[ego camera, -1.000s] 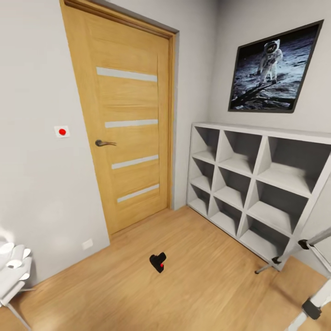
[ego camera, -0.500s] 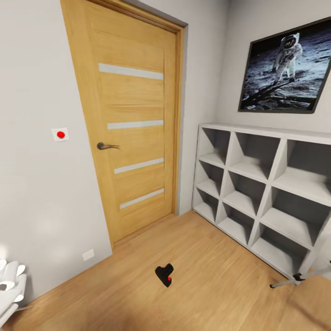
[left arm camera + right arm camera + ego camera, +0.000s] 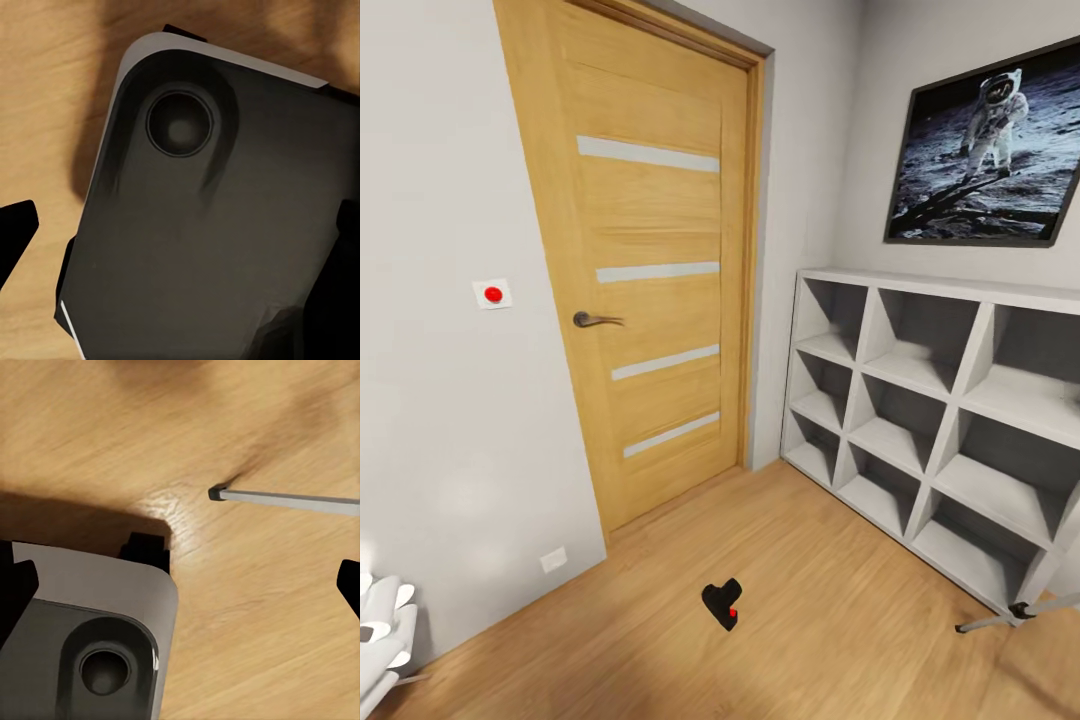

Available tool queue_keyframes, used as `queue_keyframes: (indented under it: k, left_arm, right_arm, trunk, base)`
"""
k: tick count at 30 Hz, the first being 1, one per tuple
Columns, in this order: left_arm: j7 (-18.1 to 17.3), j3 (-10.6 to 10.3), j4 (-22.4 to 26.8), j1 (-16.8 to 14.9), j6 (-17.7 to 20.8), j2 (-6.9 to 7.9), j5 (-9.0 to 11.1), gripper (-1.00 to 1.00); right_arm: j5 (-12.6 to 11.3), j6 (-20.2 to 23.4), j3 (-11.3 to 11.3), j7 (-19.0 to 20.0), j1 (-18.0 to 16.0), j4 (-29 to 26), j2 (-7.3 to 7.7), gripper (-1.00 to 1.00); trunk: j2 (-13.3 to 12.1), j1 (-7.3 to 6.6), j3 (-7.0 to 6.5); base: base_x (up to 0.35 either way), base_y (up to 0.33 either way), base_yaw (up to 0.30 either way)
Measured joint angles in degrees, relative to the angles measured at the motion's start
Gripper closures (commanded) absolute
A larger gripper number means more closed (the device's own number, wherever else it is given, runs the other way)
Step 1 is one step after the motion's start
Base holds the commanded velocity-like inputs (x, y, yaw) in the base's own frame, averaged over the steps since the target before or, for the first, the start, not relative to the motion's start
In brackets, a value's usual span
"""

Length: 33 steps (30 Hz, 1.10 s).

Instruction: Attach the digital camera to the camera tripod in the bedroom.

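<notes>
Looking from head: digital camera lies on wood floor, near door; camera tripod foot pokes in by shelf. Roll close first, go slow.
Left wrist: robot base below; left fingers wide apart, holding nothing.
Right wrist: tripod leg on floor; right fingers wide apart too, holding nothing.

Location: a room in a home, rendered in simulation. Identifying features: light wood plank floor; pale grey walls; an oak interior door with four frosted strips and a lever handle; white cube shelving against the adjoining wall; a framed astronaut photograph above the shelving; a wall socket near the skirting.
</notes>
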<state>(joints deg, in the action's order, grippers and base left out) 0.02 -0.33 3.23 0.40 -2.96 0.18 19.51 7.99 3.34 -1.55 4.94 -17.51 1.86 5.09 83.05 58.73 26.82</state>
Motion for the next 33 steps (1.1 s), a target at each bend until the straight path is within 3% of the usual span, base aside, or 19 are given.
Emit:
queue_keyframes:
  k: [24, 33]
  left_arm:
    - [0.1, -0.1, 0.0, 0.0, 0.0, -0.09, 0.0, -1.0]
    - [0.1, -0.1, 0.0, 0.0, 0.0, -0.1, 0.0, -1.0]
  right_arm:
    - [0.0, 0.3, 0.0, -0.1, 0.0, 0.0, -0.01, -1.0]
    - [0.0, 0.2, 0.0, -0.2, 0.0, 0.0, -0.04, -1.0]
  trunk:
    - [0.0, -0.03, 0.0]
    - [0.0, 0.0, 0.0]
  base:
    - [0.247, 0.15, 0.0]
    - [0.07, 0.042, -0.109]
